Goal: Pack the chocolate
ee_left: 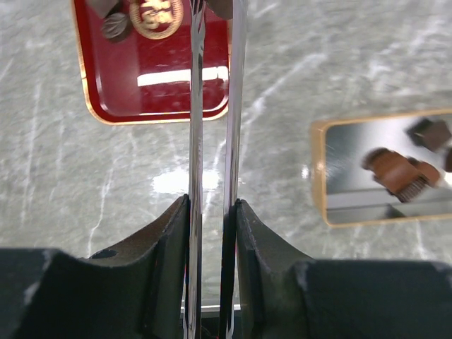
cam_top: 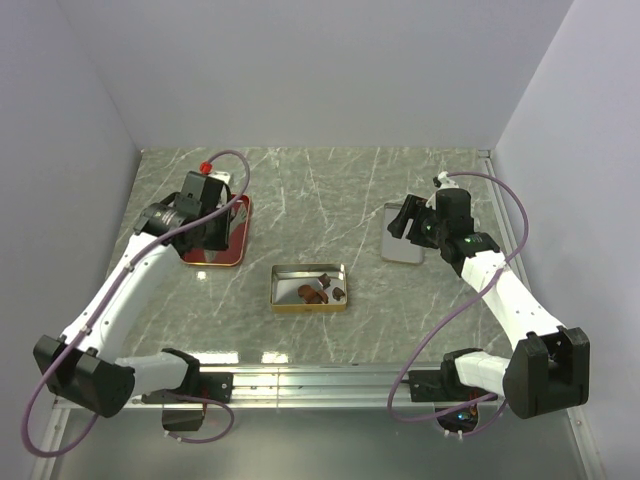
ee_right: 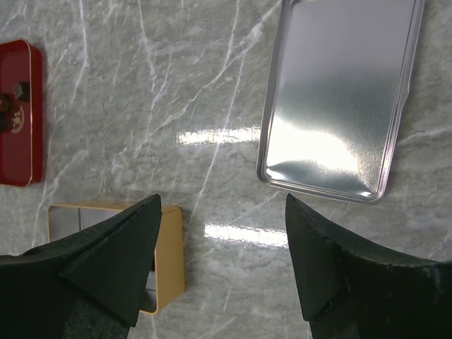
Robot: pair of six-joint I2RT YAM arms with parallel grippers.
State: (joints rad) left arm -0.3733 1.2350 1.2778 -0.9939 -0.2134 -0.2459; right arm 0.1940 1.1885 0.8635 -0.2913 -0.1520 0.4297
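A gold tin (cam_top: 276,290) in the middle of the table holds a few brown chocolate lumps (cam_top: 312,292); the left wrist view shows them too (ee_left: 399,173). Another dark chocolate lump (ee_left: 113,27) lies on the red tin lid (ee_left: 120,85), beside its gold emblem. My left gripper (ee_left: 212,203) is shut on metal tweezers (ee_left: 195,106). Their blades reach over the red lid (cam_top: 232,250), and the tips run off the top edge of the wrist view. My right gripper (ee_right: 222,205) hangs open and empty above the bare table, between the gold tin (ee_right: 166,247) and a silver lid (ee_right: 339,99).
The silver lid (cam_top: 403,248) lies flat at the right, partly under my right gripper (cam_top: 410,222). White walls close in the table at the back and on both sides. An aluminium rail (cam_top: 320,380) runs along the near edge by the arm bases.
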